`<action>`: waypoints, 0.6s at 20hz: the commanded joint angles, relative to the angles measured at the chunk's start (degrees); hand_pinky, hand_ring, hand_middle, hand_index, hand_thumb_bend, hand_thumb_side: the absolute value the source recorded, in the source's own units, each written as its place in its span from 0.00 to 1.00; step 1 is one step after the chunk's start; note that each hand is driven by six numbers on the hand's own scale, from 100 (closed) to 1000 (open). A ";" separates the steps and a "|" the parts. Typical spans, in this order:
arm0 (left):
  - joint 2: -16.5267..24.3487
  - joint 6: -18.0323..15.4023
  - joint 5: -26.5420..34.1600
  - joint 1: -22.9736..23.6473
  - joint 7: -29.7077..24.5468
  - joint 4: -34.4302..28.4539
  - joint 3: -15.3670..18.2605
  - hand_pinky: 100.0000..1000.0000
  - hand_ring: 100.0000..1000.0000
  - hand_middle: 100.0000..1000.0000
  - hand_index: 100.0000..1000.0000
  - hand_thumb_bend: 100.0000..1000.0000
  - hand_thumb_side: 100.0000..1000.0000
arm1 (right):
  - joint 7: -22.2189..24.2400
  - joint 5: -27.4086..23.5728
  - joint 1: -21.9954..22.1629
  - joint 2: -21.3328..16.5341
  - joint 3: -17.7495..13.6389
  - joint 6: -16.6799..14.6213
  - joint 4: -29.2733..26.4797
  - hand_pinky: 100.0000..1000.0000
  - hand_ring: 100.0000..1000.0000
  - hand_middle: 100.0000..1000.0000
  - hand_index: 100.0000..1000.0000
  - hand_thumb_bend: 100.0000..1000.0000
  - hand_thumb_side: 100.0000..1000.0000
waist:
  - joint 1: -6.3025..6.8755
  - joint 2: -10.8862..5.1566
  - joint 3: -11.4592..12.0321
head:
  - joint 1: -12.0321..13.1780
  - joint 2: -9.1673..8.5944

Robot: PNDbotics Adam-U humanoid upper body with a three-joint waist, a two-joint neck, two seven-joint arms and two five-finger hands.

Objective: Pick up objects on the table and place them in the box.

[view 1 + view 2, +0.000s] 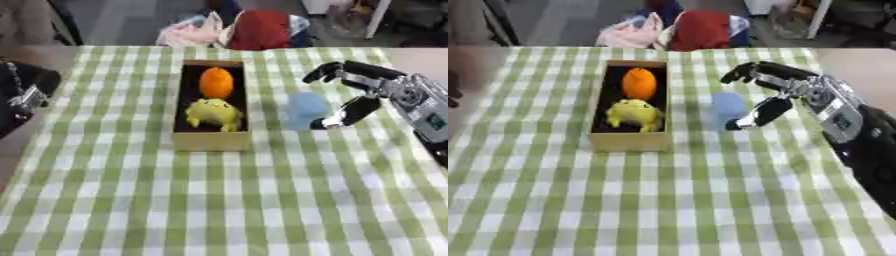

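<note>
**Pale Blue Thing Next for the Box**

Green and white checked cloth (219, 210) up front, bare and flat across the table. Farther back, near the middle, a brown box (210, 142) standing open. Already inside: a yellow soft toy (213, 114) at the near end and a round orange thing (216, 82) behind it.

Just to the right of the box, out on the cloth, a pale blue thing (306, 107) with a rounded top. Not in the box yet.

Right hand (815, 95) spread wide right beside the blue thing, fingers arched above and behind it, thumb low at its right side, very close or just touching. Not closed on it. Hard to tell if the thumb tip really meets it.

Far over at the left edge, a black and silver shape, most likely the left hand (26, 97). Cannot tell if spread or curled.

Looks light and maybe soft, much like the toy in the box, so probably easy to lift and not easy to break. Could squash a bit or tip over if poked from one side only. Best taken around the fat middle — thumb on one side, fingers on the other. Not much room left in the box, so probably a snug fit.
</note>
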 commanded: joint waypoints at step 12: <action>0.03 0.21 -0.32 -0.38 -0.19 -0.87 0.47 0.47 0.49 0.45 0.59 0.60 0.63 | -2.27 4.93 -1.78 0.78 -1.53 -0.76 4.74 0.82 0.86 0.74 0.84 0.52 0.33 | 0.24 -0.36 0.86 | -0.61 0.25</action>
